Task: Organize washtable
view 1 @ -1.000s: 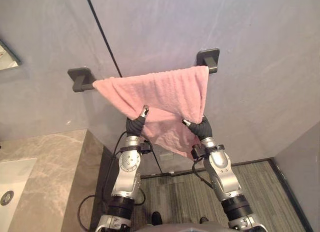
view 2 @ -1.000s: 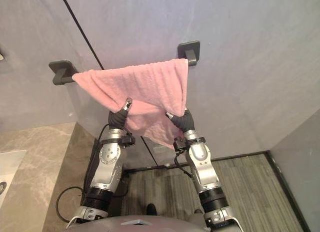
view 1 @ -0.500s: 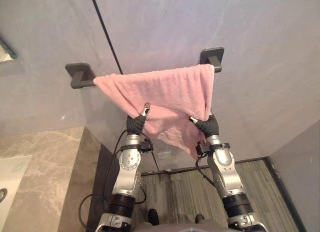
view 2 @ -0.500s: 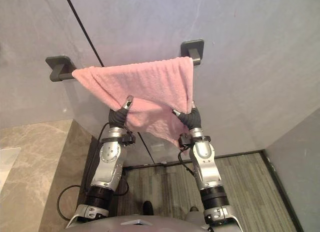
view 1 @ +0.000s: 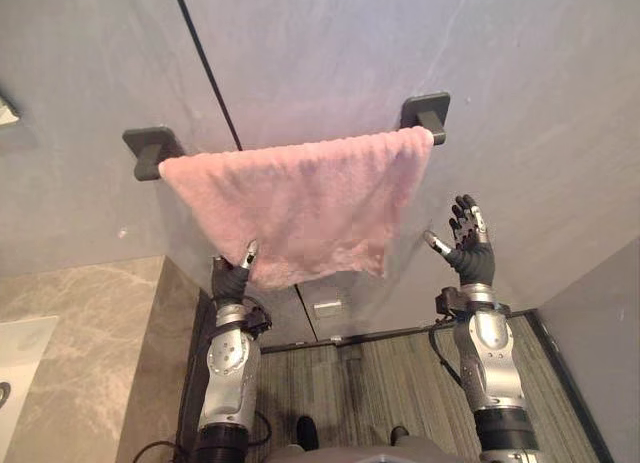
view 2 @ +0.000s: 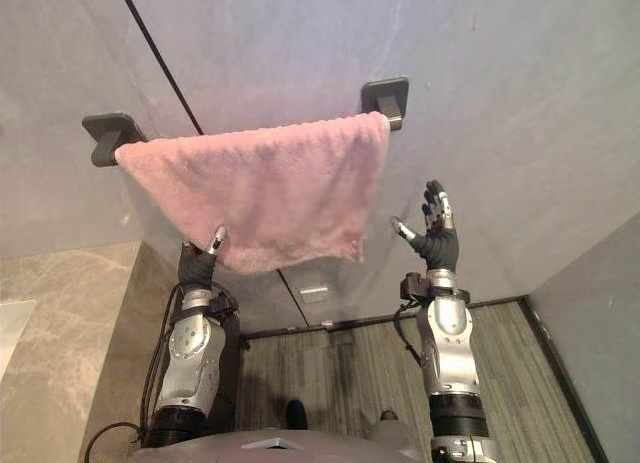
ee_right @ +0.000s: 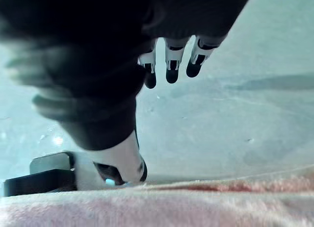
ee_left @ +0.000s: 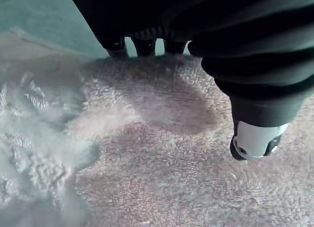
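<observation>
Left eye view: pink towel hangs spread on the grey wall between the left bracket and the right bracket, lower edge roughly level. Left hand is up at the towel's lower left corner, touching it; can't tell from here if it grips. Right hand is raised to the right of the towel, apart from it, spread wide, holding nothing. Right eye view: same layout, with a plain gap of wall between the right hand and the towel's side edge. Left wrist view: the hand's dark cover sits right against the towel pile; cannot tell whether it pinches the cloth or only rests on it. Right wrist view: fingers straight, thumb apart from them, bare wall past them, the towel's right side edge and a bracket near the thumb. Judgement: the hanging step looks nearly done, with only the left corner to finish. The next move probably calls for the left hand to come off that corner gently; a tug could skew the towel or pull it down.
</observation>
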{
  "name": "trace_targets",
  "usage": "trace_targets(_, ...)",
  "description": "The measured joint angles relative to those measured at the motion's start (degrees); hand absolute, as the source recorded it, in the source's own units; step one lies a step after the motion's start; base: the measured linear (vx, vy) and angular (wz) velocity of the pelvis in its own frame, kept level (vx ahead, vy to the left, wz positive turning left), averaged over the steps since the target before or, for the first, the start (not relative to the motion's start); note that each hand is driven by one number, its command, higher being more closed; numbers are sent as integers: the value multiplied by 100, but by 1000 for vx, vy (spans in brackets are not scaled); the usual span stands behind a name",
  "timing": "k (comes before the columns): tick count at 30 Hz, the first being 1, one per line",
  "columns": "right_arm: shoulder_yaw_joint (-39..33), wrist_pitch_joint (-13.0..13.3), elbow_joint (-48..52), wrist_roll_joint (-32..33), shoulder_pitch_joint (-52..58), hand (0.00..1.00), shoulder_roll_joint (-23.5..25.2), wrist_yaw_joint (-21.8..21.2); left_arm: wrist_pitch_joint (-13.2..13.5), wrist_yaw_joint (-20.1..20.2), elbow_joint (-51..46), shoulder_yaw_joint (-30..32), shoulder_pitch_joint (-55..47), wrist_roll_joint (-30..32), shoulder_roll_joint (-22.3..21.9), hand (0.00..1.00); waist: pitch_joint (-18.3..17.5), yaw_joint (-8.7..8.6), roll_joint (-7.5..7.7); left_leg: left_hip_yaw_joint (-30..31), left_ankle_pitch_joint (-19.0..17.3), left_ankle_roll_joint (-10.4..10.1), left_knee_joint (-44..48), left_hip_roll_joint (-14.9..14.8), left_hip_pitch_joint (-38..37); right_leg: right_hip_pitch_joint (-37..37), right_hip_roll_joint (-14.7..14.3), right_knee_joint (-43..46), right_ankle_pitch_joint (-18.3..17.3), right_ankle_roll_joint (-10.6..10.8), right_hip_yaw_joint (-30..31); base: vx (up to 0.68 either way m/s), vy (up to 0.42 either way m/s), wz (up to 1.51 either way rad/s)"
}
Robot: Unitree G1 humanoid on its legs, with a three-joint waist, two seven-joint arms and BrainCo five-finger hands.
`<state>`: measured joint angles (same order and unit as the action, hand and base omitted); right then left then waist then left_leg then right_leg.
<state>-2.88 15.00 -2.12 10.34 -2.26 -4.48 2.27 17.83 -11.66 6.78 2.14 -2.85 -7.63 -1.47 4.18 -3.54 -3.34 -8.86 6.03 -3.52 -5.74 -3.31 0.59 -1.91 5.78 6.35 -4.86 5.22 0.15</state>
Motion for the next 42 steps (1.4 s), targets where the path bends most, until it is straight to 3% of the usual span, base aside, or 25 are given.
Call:
trace_targets(8, 165, 2, 451, 180, 810, 0, -5, -253, 2, 247, -262, 20, -580, -28, 39, 0, -1, 10, -3, 3, -14, -1, -1, 6, 30, 6, 17, -48, 0, 2, -18, 2, 0, 1)
trace_targets(11, 165, 53, 692, 209, 1194, 0, -57, -457, 2, 626, -262, 13, -914, -286, 191, 0, -1, -27, -3, 5, -22, 3, 17, 11, 59, 2, 23, -77, 0, 3, -37, 20, -3, 3)
trace_targets(16, 465, 92, 791, 444, 1942, 0, -362, -933, 29, 1665, -254, 47, -1474, -1293, 902, 0, -1, -44, -17, 21, -58, -4, 31, 12, 82, -3, 30, -95, -6, 1, -70, 11, -4, 2)
trace_targets(22, 1102, 108, 1050, 613, 2450, 0, -921, -1643, 21, 2685, -172, 174, -1868, -2367, 1369, 0, 3, -42, -29, 48, -76, -4, 32, 20, 99, -10, 39, -99, -24, 4, -87, 2, -1, 2)
trace_targets(26, 1428, 107, 968, 838, 2410, 0, -1393, -2057, -111, 3631, -175, -291, -1919, -3208, 1855, 0, -1, -42, -37, 65, -75, -3, 33, 31, 95, -7, 48, -83, -31, 9, -93, 0, 1, 1)
trace_targets(29, 1723, 48, 619, 1107, 2234, 0, -1696, -2293, -214, 4047, -177, -764, -1726, -3528, 2025, 0, -3, -41, -39, 65, -74, -4, 34, 31, 90, -10, 50, -60, -32, 9, -86, 0, 0, 0)
trace_targets(34, 2257, -2, 392, 1111, 1654, 0, -2031, -2484, -315, 4524, -253, -1387, -998, -4102, 2103, 0, -8, -47, -49, 60, -69, -8, 34, 30, 74, -112, 49, 154, -112, -7, -63, -5, 0, -1)
trace_targets(42, 2565, -42, -94, 1101, 661, 0, -1997, -2324, -361, 4706, -296, -1648, -197, -4421, 2084, 0, -29, -36, -82, -19, -38, -4, 35, 30, 45, -202, 47, 314, -153, -7, 38, -9, 1, -6)
